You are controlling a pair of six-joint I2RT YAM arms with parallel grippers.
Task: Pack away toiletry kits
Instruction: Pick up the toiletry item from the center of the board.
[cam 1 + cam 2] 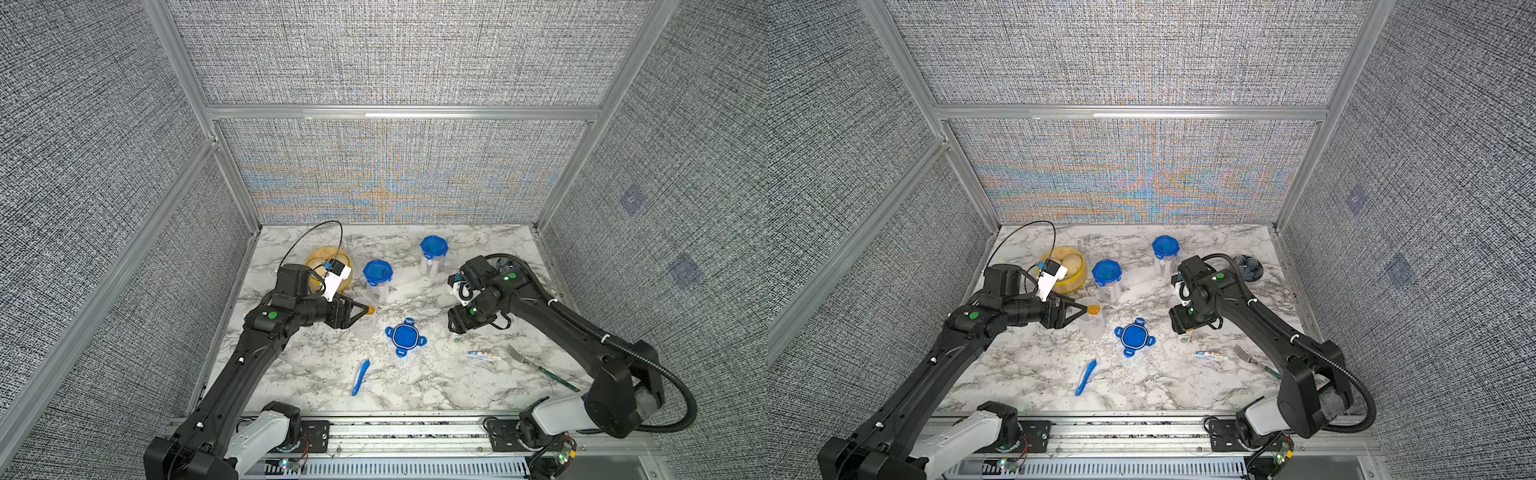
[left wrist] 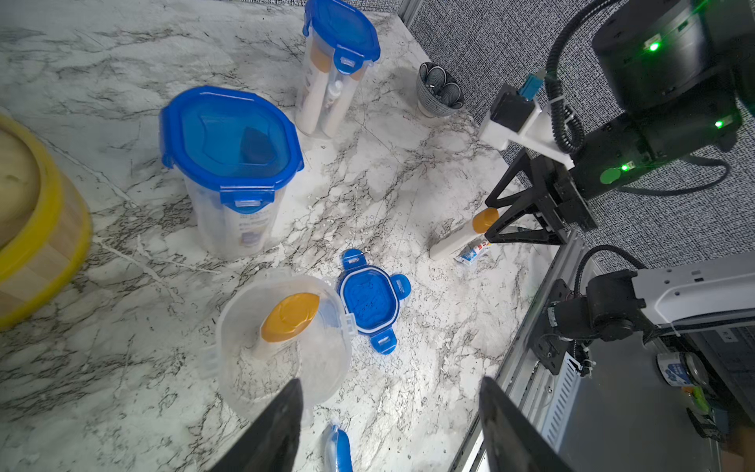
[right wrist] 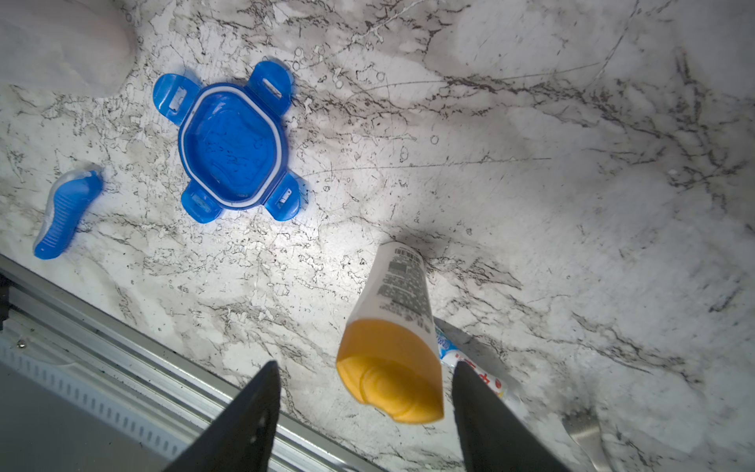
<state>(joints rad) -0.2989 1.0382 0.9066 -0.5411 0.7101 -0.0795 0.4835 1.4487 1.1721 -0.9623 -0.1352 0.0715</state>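
risk: white orange-capped plastic bottle (image 3: 398, 302) may topple | cause: right gripper (image 3: 365, 365) spread, off-centre around it | left gripper (image 2: 390, 382) spread, empty

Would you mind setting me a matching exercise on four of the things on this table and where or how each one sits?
1. loose blue lid
2. open tub
3. toothbrush
4. toothpaste tube

A. beside the fork
B. seal side up, tabs spread
C. holds an orange-capped bottle
D. lies in front of the open tub

Pairs: 1-B, 2-C, 3-D, 4-A.
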